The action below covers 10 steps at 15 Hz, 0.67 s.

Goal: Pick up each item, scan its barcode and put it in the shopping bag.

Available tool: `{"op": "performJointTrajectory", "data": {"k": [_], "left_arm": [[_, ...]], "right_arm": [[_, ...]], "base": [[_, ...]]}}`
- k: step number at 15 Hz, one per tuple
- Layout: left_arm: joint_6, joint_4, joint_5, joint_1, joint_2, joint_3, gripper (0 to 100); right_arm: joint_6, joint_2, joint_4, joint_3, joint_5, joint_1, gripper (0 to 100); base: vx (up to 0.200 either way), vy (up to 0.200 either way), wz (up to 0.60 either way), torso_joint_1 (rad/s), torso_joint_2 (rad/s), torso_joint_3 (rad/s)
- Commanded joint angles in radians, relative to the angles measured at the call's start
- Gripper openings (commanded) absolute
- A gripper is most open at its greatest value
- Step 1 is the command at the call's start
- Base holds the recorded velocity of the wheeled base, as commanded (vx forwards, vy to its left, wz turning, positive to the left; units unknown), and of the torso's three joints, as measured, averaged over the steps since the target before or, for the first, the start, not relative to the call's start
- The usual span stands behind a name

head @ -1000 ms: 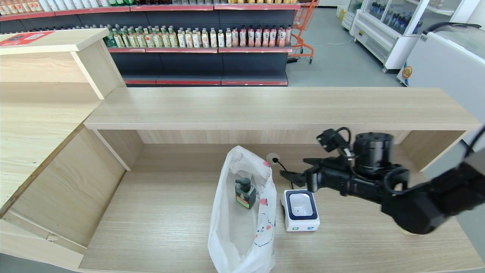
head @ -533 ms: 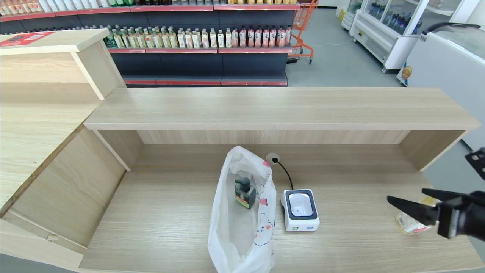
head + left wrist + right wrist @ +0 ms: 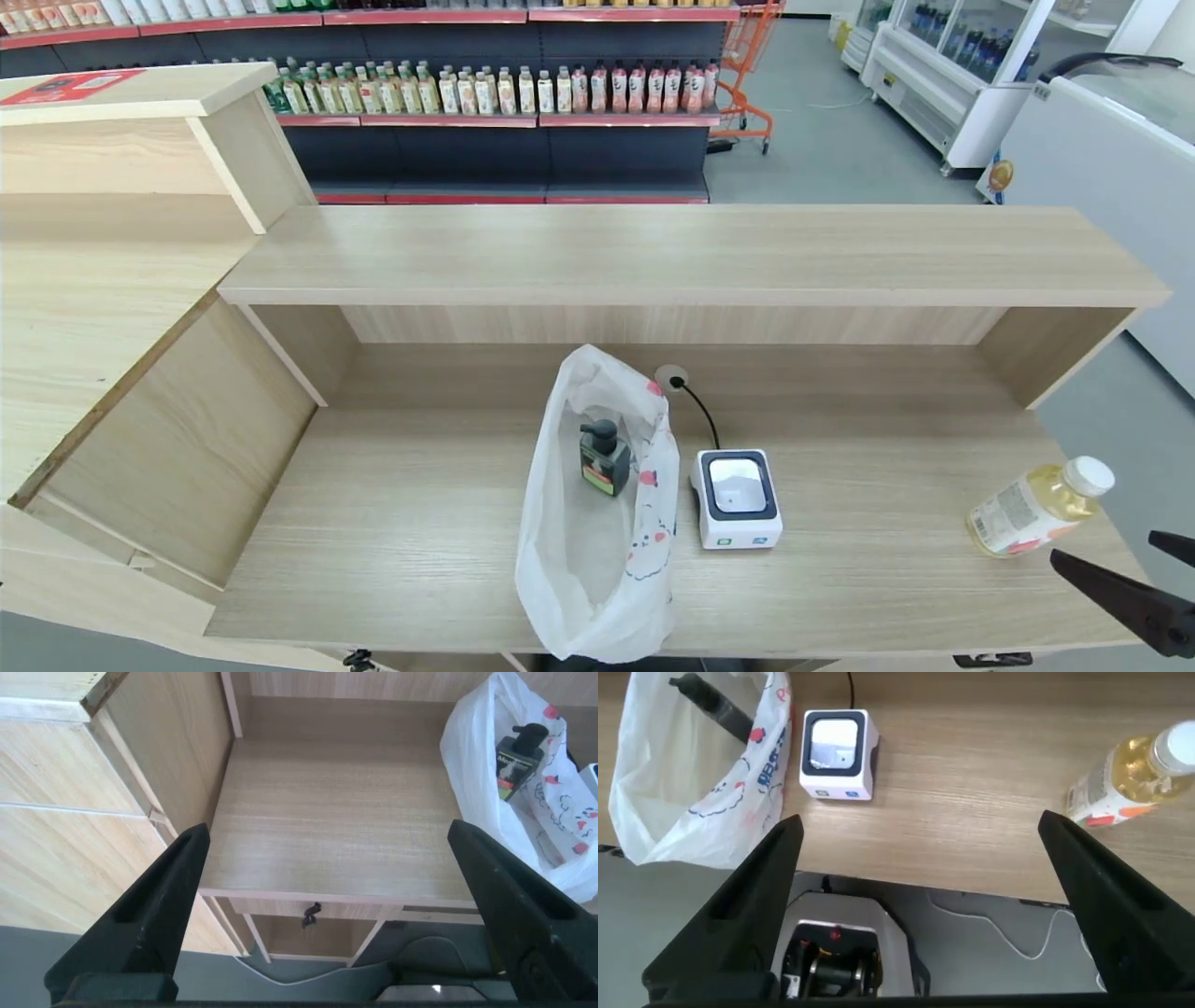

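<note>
Work surface: a light wood-grain counter (image 3: 420, 523), recessed below a raised ledge (image 3: 691, 252) of the same laminate that runs along its far side.

Items resting on the counter:
- A white, thin plastic shopping bag (image 3: 653, 551) with small red and black prints lies near the centre. Its mouth is open and its lower end reaches the near edge.
- A white box-shaped barcode scanner (image 3: 738, 499) with a dark-framed window facing up sits just beside the bag, on its right.
- A black cable (image 3: 702, 415) runs from the scanner to a round grey grommet (image 3: 670, 377) set in the counter behind it.
- A clear plastic bottle (image 3: 1036, 507) of yellow liquid with a white cap stands upright near the right end, well apart from the scanner.
</note>
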<state>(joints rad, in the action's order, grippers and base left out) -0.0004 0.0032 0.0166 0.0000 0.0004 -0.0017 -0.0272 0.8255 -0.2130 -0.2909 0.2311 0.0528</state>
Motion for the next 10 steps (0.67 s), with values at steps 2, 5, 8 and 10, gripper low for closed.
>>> {"op": "performJointTrajectory", "data": {"k": [2,5,8,10], "left_arm": [[0.005,0.000,0.000,0.000,0.000,0.000,100],[0.002,0.000,0.000,0.000,0.000,0.000,100],[0.003,0.000,0.000,0.000,0.000,0.000,100],[0.005,0.000,0.000,0.000,0.000,0.000,100]], "right_arm": [[0.000,0.003,0.000,0.001,-0.001,0.001,100],[0.000,0.000,0.000,0.004,-0.001,0.007,100],[0.000,-0.003,0.001,0.004,-0.001,0.015,100],[0.000,-0.002,0.001,0.007,-0.001,0.042,100]], "base": [[-0.200,0.000,0.00,-0.012,0.00,0.012],[-0.067,0.000,0.00,0.001,0.00,0.001],[0.000,-0.133,0.00,0.003,0.00,-0.002],[0.000,-0.200,0.00,0.015,0.01,0.000]]}}
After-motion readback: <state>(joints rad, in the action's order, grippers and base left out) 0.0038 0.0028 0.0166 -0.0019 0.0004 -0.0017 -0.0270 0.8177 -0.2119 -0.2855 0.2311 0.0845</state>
